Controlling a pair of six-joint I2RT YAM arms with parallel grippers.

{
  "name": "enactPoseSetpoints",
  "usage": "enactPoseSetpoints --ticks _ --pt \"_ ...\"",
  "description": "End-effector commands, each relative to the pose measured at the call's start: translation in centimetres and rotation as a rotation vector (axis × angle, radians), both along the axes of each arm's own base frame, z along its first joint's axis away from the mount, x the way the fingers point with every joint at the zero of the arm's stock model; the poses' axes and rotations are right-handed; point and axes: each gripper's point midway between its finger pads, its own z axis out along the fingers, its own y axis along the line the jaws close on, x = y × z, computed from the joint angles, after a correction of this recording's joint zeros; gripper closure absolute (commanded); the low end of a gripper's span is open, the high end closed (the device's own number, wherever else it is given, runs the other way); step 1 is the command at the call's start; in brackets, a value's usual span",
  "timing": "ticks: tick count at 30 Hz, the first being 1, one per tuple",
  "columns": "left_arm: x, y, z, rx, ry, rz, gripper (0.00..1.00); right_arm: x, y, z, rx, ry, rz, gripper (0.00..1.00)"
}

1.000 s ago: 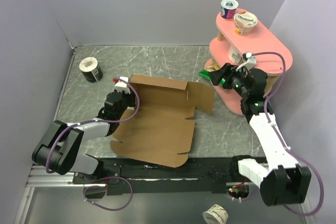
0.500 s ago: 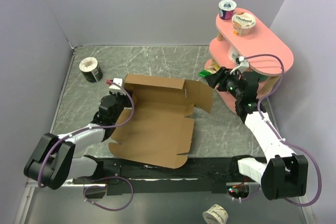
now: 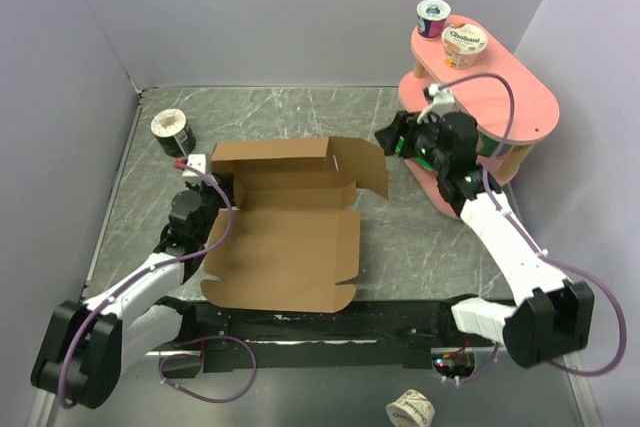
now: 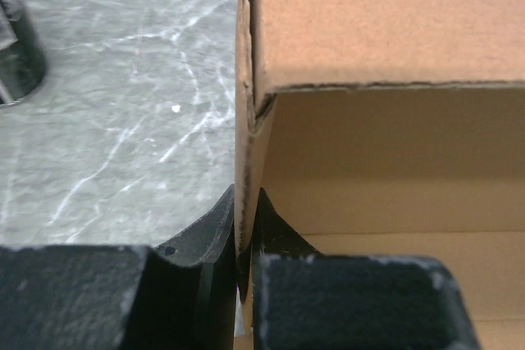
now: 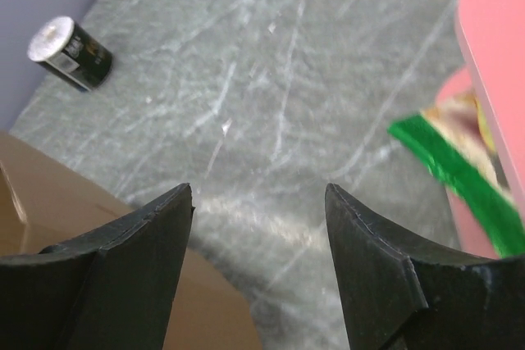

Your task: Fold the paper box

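Left side: left arm stretches low and long from its base, forearm nearly flat, wrist angled inward. The left gripper is pinched tight on an upright side wall of the paper box, one finger on each face. Right side: right arm reaches forward, elbow raised, wrist turned toward centre. The right gripper hangs with its jaws wide apart and nothing between them.

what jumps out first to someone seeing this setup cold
The brown paper box dominates the middle of the table, half folded with its back wall raised, and the left tool is pinched shut on its left side wall. Next comes the pink shelf at the far right with two yogurt cups on top, the open right tool hovering between it and the box.
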Motion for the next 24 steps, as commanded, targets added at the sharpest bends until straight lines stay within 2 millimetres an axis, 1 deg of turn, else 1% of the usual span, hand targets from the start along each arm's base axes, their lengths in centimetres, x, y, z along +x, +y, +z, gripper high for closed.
enactPoseSetpoints --ticks 1,2,4,5,7,8,9,11,12,13,14,15,16,17,18,19,20,21,22,24 --pt "-0.3 0.5 2.4 -0.079 -0.045 0.015 0.87 1.6 1.9 -0.3 -0.034 0.029 0.095 0.27" --pt "-0.3 0.6 2.4 -0.087 -0.041 0.019 0.87 1.8 2.5 -0.3 -0.024 0.026 0.109 0.27" --pt "-0.3 0.6 2.4 -0.09 -0.033 0.021 0.87 2.0 3.5 -1.0 -0.007 0.044 0.133 0.27" --pt "-0.3 0.6 2.5 -0.095 -0.03 0.023 0.88 1.9 4.4 -0.9 -0.001 0.035 0.152 0.27" --pt "-0.1 0.7 2.3 -0.096 -0.014 0.03 0.87 1.5 5.2 -1.4 0.024 0.056 0.166 0.27" --pt "0.1 0.8 2.2 -0.094 -0.005 0.038 0.88 1.3 6.1 -0.7 0.044 0.026 0.187 0.27" --pt "0.2 0.9 2.0 -0.092 0.004 0.043 0.88 0.9 6.4 -1.3 0.058 0.038 0.192 0.27" --pt "0.5 1.2 1.5 -0.088 0.03 0.072 0.89 0.7 6.5 -1.6 0.096 0.059 0.145 0.25" --pt "0.7 1.3 1.5 -0.088 0.034 0.08 0.89 0.1 6.7 -1.9 0.11 0.068 0.124 0.25" --pt "0.8 1.4 1.5 -0.091 0.037 0.09 0.89 0.2 6.6 -2.1 0.136 0.079 0.083 0.25" --pt "0.8 1.4 1.4 -0.098 0.038 0.094 0.89 -0.1 6.7 -3.0 0.142 0.094 0.071 0.25" --pt "0.9 1.4 1.6 -0.103 0.033 0.092 0.89 -0.5 7.4 -3.2 0.157 0.097 0.065 0.25" --pt "1.0 1.3 1.7 -0.104 0.032 0.089 0.89 -0.5 7.5 -3.6 0.19 0.121 0.023 0.25" --pt "1.0 1.1 1.8 -0.109 0.022 0.083 0.88 -0.4 7.2 -4.6 0.19 0.138 -0.031 0.26" --pt "1.1 0.9 1.9 -0.112 0.019 0.07 0.88 -0.2 6.9 -5.2 0.2 0.153 -0.08 0.26" --pt "1.2 0.8 1.5 -0.109 0.028 0.068 0.88 -0.5 7.8 -5.2 0.243 0.158 -0.095 0.26" --pt "1.2 0.4 1.6 -0.109 0.022 0.06 0.89 -0.4 7.4 -6.1 0.249 0.157 -0.144 0.26" --pt "1.2 0.3 1.5 -0.105 0.023 0.058 0.89 -0.5 7.6 -6.4 0.261 0.157 -0.157 0.26" --pt "1.3 0.3 1.1 -0.098 0.029 0.064 0.89 -0.8 8.5 -6.3 0.29 0.158 -0.149 0.25" --pt "1.3 -0.2 0.8 -0.097 0.031 0.054 0.88 -0.6 8.9 -6.9 0.291 0.17 -0.167 0.23"
